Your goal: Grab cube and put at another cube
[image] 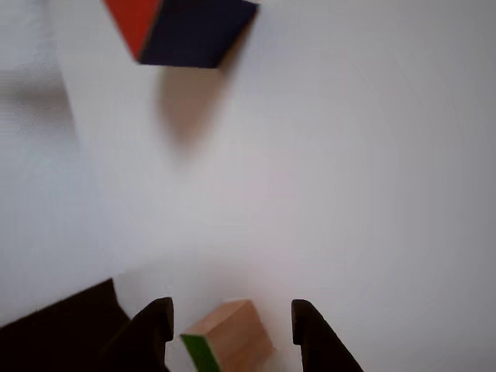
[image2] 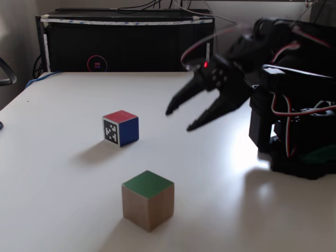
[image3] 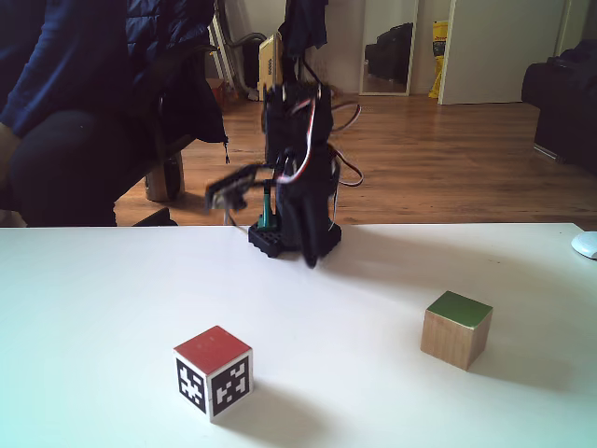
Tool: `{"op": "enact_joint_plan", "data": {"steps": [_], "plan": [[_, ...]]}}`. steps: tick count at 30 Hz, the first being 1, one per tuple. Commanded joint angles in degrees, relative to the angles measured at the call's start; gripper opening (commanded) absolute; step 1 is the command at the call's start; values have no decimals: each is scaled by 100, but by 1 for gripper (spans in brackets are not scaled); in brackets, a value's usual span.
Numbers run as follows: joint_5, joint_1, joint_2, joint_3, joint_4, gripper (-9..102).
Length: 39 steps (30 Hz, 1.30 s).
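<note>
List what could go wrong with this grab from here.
The gripper hangs open in the air, well short of the green-topped cube, so a misjudged descent may knock it aside. In the other view the cube sits skewed between the fingers, so they may close on corners and twist it. The red-topped cube stands apart, so a weak grip could slip in transit.

A: Cube [image2: 148, 200]? Bare grained wood, matt, top painted green.
B: Another cube [image2: 121, 128]: painted faces, printed black-and-white markers. Bench [image2: 63, 173]: smooth white, slight sheen. Hand [image2: 178, 119]: black plastic, matt.
</note>
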Motion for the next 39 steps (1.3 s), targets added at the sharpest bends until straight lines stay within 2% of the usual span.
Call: {"op": "enact_joint_plan", "data": {"steps": [1,9,18,30,39], "plan": [[-141,-404,-404,-826,35,25],[-738,-1389,-3419,-3296,132,30],[-1573,-2215,-6354,-5730,861,36],[-1986,-2619,-9062,-7699,1617,40],[-2039,-2892,-10125,-8385,1907,40]]}}
